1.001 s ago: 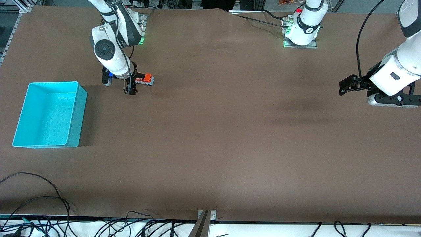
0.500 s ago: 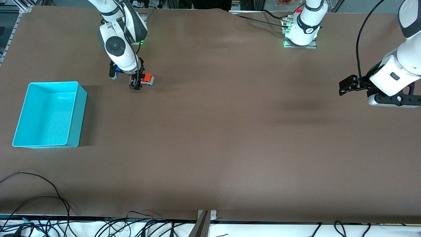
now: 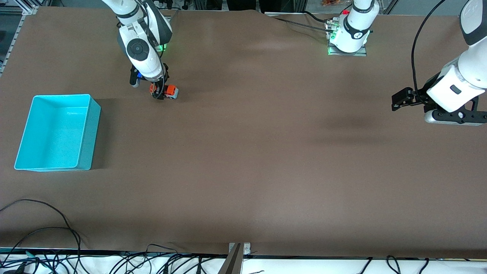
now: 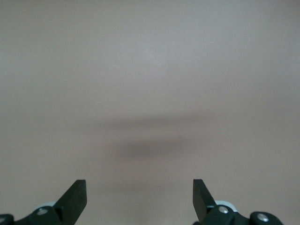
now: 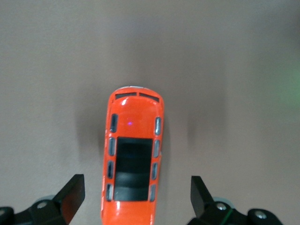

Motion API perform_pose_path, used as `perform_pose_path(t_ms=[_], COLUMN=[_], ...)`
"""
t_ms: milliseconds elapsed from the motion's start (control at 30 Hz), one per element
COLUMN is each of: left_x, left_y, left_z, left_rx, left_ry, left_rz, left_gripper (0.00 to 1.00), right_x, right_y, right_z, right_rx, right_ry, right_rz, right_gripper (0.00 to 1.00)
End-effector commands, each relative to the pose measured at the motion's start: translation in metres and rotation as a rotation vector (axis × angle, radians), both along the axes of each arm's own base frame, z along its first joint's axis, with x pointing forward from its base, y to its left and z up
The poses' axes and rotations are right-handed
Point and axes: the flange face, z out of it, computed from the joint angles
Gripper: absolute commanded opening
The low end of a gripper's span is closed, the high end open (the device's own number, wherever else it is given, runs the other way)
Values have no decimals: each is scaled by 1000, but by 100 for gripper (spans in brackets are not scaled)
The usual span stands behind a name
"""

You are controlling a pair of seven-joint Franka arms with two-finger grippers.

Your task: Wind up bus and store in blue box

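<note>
Now the right gripper point(image 5: 133, 194) has its two fingers point(image 5: 72, 194) spread wide, one on each side of the bus point(image 5: 133, 161), and they are not touching it. The bus has an orange roof with a dark panel in the middle, and it stands on its wheels on the brown table point(image 3: 243, 152). In the front view the right gripper point(image 3: 158, 91) is low over the bus point(image 3: 169, 91), close to the right arm's base, and the arm partly covers the toy. The blue box point(image 3: 85, 131) stands nearer to the front camera than the bus, at the right arm's end of the table, well apart from the toy.

The left gripper point(image 4: 139, 199) also has its fingers point(image 4: 75, 197) wide apart with nothing between them. It hangs in the air over bare table at the left arm's end point(image 3: 399, 102), and this arm waits.
</note>
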Motion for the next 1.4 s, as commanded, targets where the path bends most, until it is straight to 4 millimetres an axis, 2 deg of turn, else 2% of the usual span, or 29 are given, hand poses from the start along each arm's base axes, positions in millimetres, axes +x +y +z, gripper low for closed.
perform_pose_path(t_ms=[0, 200, 234, 334, 467, 601, 667, 734, 801, 867, 901, 1368], left_x=[-1, -1, -1, -1, -1, -1, -1, -1, -1, -1, -1, -1], left_y=[-1, -1, -1, -2, -1, -2, -2, -2, -2, -2, -2, -2], left_z=[1, 1, 1, 1, 1, 1, 1, 1, 1, 1, 1, 1], left_rx=[-17, -15, -15, -15, -15, -15, -15, -15, -15, -15, -15, -15], left_ry=[6, 6, 6, 6, 6, 6, 6, 6, 8, 8, 6, 8], left_rz=[-1, 21, 21, 19, 21, 19, 19, 19, 19, 19, 19, 25], left_gripper=[100, 100, 100, 100, 100, 100, 100, 100, 100, 100, 100, 100], right_x=[-10, -11, -11, -12, -13, -14, -15, -16, -17, -18, -17, -16], right_y=[-2, -2, -2, -2, -4, -4, -4, -4, -3, -3, -3, -3], right_z=[-1, -5, -5, -6, -7, -8, -10, -12, -14, -14, -14, -7], right_rx=[-11, -9, -9, -11, -13, -13, -14, -17, -18, -18, -17, -41], right_ry=[-18, -8, -7, -3, 2, 3, 7, 13, 17, 19, 17, 22], right_rz=[-6, -8, -8, -9, -12, -15, -22, -31, -34, -36, -37, 4], right_gripper=[100, 100, 97, 73, 54, 42, 41, 31, 27, 6, 0, 0])
